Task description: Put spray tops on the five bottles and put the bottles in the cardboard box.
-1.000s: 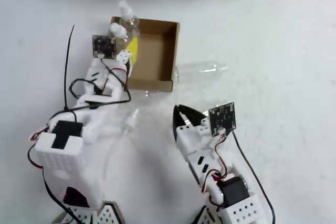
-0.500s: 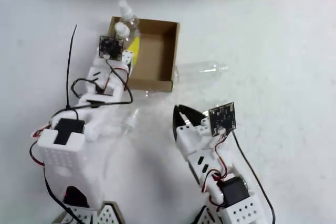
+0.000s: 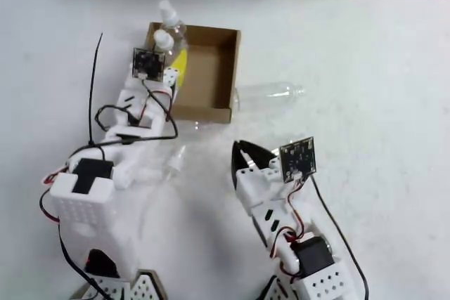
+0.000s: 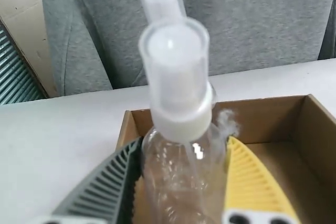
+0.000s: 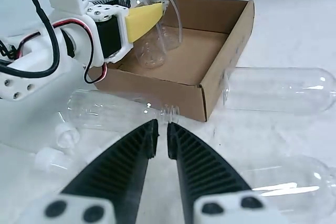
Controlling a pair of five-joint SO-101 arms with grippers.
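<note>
Bottle (image 4: 179, 153) clamped in our left gripper (image 4: 181, 190) seems light, thin, slippery; we'd squeeze mid-body gently. Right gripper (image 5: 161, 131): together, empty.

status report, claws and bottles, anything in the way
Left claw shut on capped bottle, upright in box. Right claw shut, empty, low over table. Second capped bottle in box; three uncapped bottles lie outside. Nothing blocking.
</note>
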